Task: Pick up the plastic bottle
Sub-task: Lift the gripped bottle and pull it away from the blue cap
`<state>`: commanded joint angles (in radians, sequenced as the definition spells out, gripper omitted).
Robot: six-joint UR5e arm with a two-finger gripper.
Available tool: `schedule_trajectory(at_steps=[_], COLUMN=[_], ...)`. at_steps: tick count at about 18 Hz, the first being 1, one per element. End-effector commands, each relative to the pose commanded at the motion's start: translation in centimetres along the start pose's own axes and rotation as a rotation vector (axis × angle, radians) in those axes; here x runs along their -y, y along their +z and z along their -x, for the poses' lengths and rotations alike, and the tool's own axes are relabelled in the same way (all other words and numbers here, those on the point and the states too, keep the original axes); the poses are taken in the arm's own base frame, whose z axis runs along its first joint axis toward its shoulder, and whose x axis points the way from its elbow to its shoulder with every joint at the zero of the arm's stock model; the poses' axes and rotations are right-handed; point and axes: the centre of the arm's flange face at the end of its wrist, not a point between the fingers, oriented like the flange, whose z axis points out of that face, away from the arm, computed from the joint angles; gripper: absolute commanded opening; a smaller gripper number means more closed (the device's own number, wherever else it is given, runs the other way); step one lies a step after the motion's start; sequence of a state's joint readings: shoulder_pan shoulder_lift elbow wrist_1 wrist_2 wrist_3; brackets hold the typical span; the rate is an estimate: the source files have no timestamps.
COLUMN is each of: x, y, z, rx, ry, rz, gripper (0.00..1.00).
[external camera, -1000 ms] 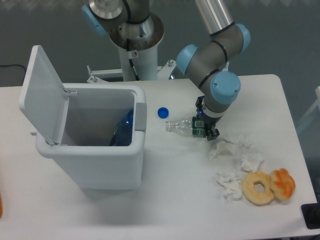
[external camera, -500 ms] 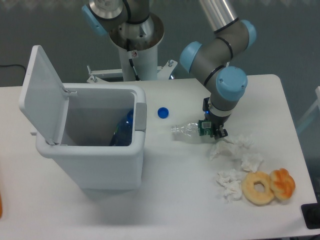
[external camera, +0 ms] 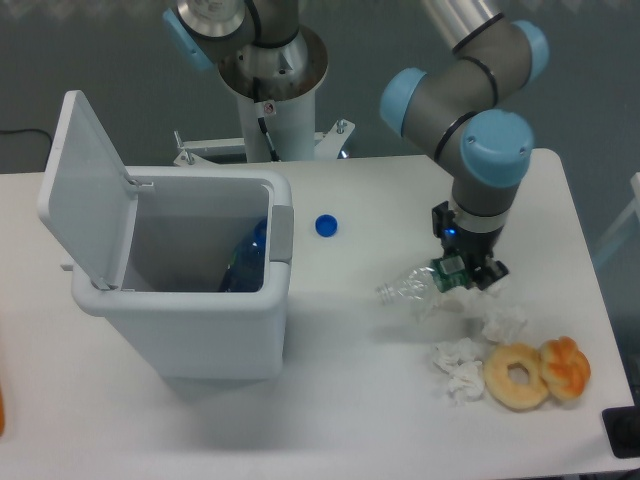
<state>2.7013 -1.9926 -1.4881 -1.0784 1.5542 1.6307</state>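
Arm bent over table's right side, wrist pointing down, gripper (external camera: 468,272) clamping plastic bottle (external camera: 415,284) by its base end.

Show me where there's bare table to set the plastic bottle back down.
Bare table lies between the white bin and the crumpled tissues, and behind the blue cap toward the arm's base. The right front is crowded: tissues, two pastries, and the tool holding the plastic bottle.
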Motion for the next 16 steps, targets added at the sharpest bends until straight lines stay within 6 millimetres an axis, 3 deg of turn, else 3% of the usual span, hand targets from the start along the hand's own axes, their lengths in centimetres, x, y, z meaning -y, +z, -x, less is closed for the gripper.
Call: schedule_trajectory(at_steps=[8, 16], x=[-1.0, -1.0], y=[-3.7, -4.2], z=[4.3, 4.0], rx=[0.105, 0.108], ry=[-0.125, -0.132], rz=[-0.054, 0.009], gripper=[0.61, 0.62])
